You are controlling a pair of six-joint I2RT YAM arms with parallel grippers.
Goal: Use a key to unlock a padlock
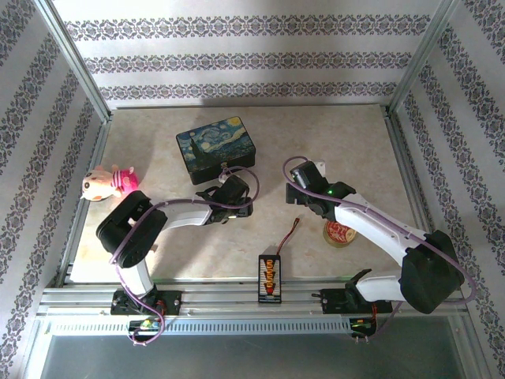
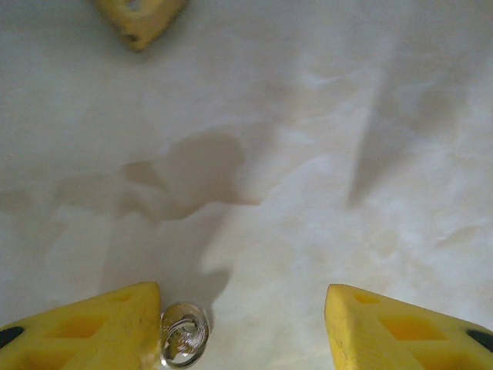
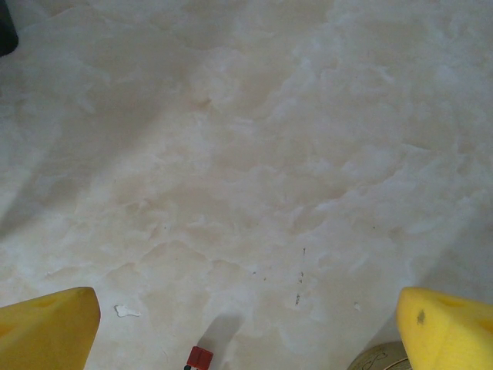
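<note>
Key (image 2: 183, 333), small silvery piece, lies on table (image 2: 308, 154) at lower left of left wrist view, touching one jaw's inner face. Left gripper (image 2: 243, 327) partway apart, straddles it, clamps nothing; probably lined up to pinch. Right gripper (image 3: 246, 331) spread wide, empty.

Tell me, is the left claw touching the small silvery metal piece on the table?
Cannot tell. In the left wrist view the silvery piece sits against one finger of the left claw with no gap, yet the finger may hover above it.
</note>
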